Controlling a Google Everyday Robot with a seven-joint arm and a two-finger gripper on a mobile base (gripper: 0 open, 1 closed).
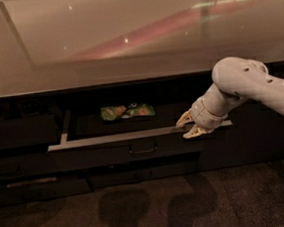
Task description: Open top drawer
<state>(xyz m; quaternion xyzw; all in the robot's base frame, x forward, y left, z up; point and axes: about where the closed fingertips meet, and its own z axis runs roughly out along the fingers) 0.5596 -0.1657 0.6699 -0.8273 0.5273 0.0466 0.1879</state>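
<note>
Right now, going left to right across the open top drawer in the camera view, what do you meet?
Left rim of the top drawer → green packet inside it → gripper at the drawer's front rim, near its right end → arm.

1. Bench [126,42] spans the upper view; the cabinet fronts sit below its front edge.
2. Top drawer [114,139] stands pulled out from under the bench, toward the floor [155,209] side.
3. Handle [143,148] sits at the centre of the drawer front, below the front rim.
4. Packet [127,111] lies in the tray, near the back, left of centre.
5. Pincer [188,125] is at the right end of the front rim; the arm [251,83] comes in from the right, above the drawer.
6. Narrower drawer fronts [19,133] lie to the left; another drawer [142,174] lies directly below.
</note>
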